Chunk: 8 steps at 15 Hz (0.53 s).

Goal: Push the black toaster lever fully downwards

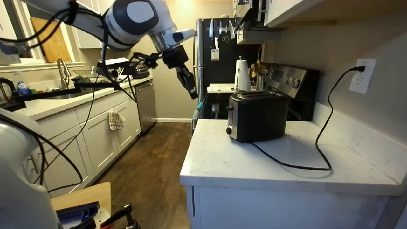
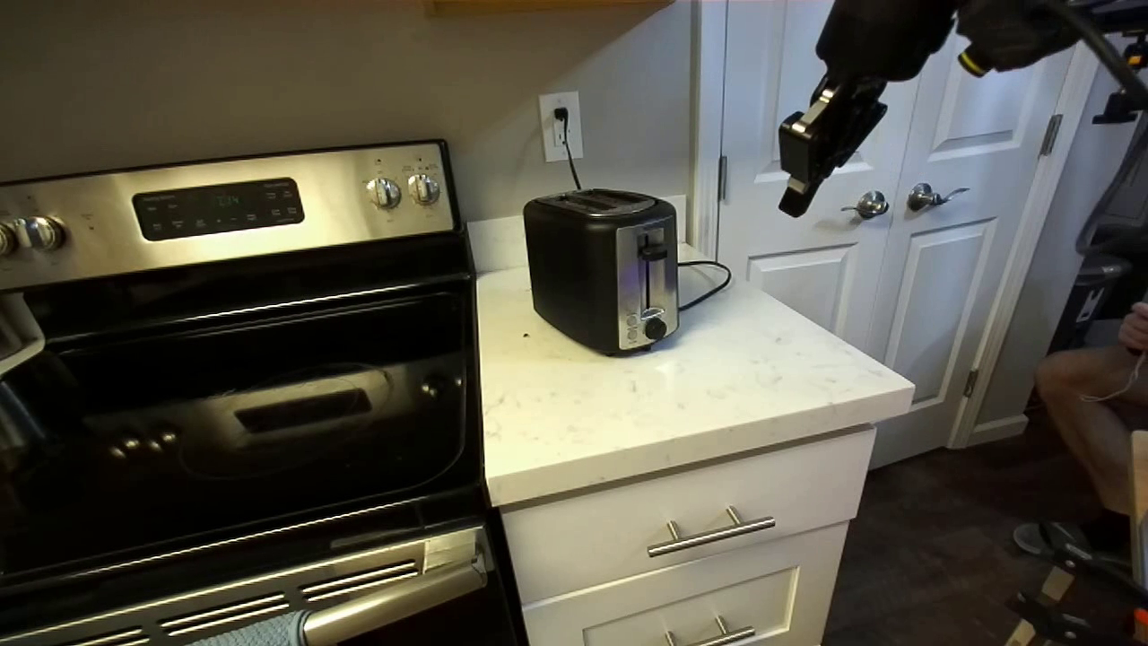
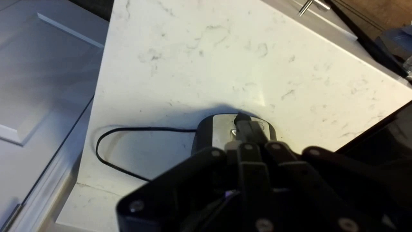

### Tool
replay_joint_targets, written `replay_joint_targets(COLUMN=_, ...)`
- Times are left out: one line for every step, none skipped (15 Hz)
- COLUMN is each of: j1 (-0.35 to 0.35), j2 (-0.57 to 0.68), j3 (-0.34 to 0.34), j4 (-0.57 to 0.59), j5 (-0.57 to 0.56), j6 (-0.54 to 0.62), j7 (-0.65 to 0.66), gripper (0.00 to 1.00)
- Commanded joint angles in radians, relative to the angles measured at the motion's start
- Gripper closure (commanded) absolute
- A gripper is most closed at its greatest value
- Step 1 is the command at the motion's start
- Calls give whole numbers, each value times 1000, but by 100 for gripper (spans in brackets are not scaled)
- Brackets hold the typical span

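The black toaster [image 1: 259, 119] stands upright on the white counter, with a steel panel on its narrow end; it also shows in an exterior view [image 2: 574, 269]. Its black lever [image 2: 654, 253] sits near the top of the slot and also shows from the side [image 1: 229, 108]. A black dial [image 2: 656, 328] is below it. My gripper [image 1: 193, 93] is shut and empty, in the air off the lever end and higher than the lever, apart from the toaster; it also shows here [image 2: 795, 202]. In the wrist view the fingertips [image 3: 252, 130] overlap the steel panel [image 3: 222, 129] and hide the lever.
The toaster's black cord [image 1: 294, 166] loops over the counter [image 1: 219, 165] to a wall outlet [image 1: 363, 76]. The stove [image 2: 269, 386] adjoins the counter. A paper towel roll [image 1: 242, 75] stands behind the toaster. A cabinet [image 1: 305, 11] hangs above. A person's leg [image 2: 1090, 422] is at the edge.
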Motion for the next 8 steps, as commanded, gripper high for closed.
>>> replay_joint_targets(j1=-17, j2=118, j3=-1, j4=93, j5=-64, j6=30, j7=39, gripper=100)
replay_joint_targets(j1=-17, j2=146, j3=1, j4=114, j5=-75, j6=30, j7=46, gripper=100)
replay_joint_targets(j1=-18, j2=175, j3=5, j4=135, j5=-90, j6=31, j7=57, gripper=100)
replay_joint_targets(j1=-15, j2=201, j3=3, j4=153, j5=-102, j6=32, j7=66, gripper=100)
replay_joint_targets(j1=-13, j2=227, j3=4, j4=171, j5=-119, j6=35, j7=85, gripper=100)
replay_joint_targets(j1=-10, j2=253, j3=3, j4=188, j5=-135, j6=42, j7=100, gripper=100)
replay_joint_targets(j1=-7, j2=277, j3=1, j4=205, j5=-154, j6=48, j7=114, gripper=100)
replay_joint_targets(j1=-2, j2=304, j3=-2, j4=224, j5=-171, j6=52, j7=125, gripper=100)
